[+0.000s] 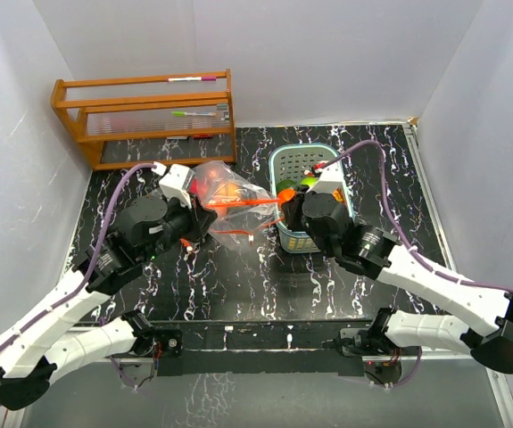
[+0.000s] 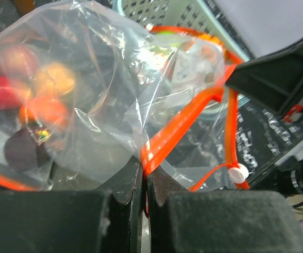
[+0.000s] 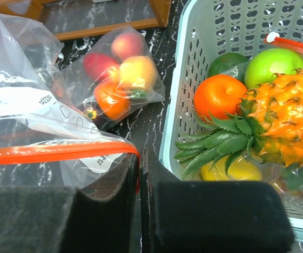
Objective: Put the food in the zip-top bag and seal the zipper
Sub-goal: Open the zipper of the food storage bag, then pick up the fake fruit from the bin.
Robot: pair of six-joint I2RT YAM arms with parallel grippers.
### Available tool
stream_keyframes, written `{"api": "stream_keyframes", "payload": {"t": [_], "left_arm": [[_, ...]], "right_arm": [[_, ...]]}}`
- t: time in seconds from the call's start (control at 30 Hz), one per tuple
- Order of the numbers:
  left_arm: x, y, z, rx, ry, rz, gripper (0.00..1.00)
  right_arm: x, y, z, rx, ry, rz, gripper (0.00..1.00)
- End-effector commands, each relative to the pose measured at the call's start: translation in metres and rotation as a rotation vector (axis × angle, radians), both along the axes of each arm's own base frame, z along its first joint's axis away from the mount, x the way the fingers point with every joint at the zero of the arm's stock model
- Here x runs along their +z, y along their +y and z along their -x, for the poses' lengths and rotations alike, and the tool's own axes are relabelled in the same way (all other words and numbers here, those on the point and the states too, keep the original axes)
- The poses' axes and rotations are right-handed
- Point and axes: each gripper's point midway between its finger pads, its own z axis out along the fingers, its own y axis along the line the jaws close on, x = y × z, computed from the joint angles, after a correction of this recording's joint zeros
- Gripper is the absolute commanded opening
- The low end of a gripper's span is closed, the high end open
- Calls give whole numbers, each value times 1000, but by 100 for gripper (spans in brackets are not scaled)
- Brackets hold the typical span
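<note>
The clear zip-top bag (image 1: 227, 198) is held up between both arms above the black marbled table. Red, orange and yellow food (image 3: 118, 74) sits bunched in another clear bag on the table beyond it, with a dark purple piece (image 2: 20, 150). My left gripper (image 2: 145, 169) is shut on the bag's orange zipper strip (image 2: 183, 124), and a white slider (image 2: 238, 173) hangs to its right. My right gripper (image 3: 139, 158) is shut on the orange strip (image 3: 51, 153) at the other side. More food fills the teal basket (image 3: 188, 79): a pineapple (image 3: 283, 118), an orange (image 3: 218, 96), a green apple (image 3: 272, 63) and a yellow piece (image 3: 238, 171).
A wooden rack (image 1: 144, 111) holding pens stands at the back left. The basket (image 1: 285, 165) stands right of the bag, under my right wrist. White walls close in the table on three sides. An orange strip with a white slider (image 3: 271, 38) lies across the basket's far side.
</note>
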Motion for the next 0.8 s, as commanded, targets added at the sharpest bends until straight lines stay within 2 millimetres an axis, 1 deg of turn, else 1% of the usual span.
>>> {"api": "stream_keyframes", "payload": {"t": [0.0, 0.1, 0.13, 0.27, 0.3, 0.37, 0.43, 0.57, 0.6, 0.7, 0.77], "left_arm": [[-21, 26, -3, 52, 18, -186, 0], [-29, 24, -5, 54, 21, -186, 0], [-32, 24, -7, 61, 20, -189, 0], [-38, 28, -13, 91, 17, -229, 0], [-36, 29, -15, 102, 15, -241, 0], [-32, 33, -19, 117, 5, -272, 0], [-25, 42, -23, 152, -14, -312, 0], [-6, 58, -29, 213, -70, -366, 0], [-3, 61, -29, 219, -76, -379, 0], [9, 65, -29, 222, -91, -389, 0], [14, 64, -28, 212, -101, -385, 0]], "right_arm": [[7, -23, -9, -77, -17, 80, 12], [23, 3, 2, 106, -75, 31, 36], [28, 8, 6, 148, -92, 19, 43], [45, 12, 19, 238, -125, 1, 64], [47, 10, 21, 239, -130, 1, 65], [48, -2, 19, 194, -133, 19, 67], [49, -17, 18, 133, -133, 40, 69], [51, -33, 16, 75, -140, 72, 71], [48, -38, 13, 43, -130, 97, 72], [30, -56, 5, -84, -38, 191, 74], [22, -59, 1, -140, 1, 213, 74]]}}
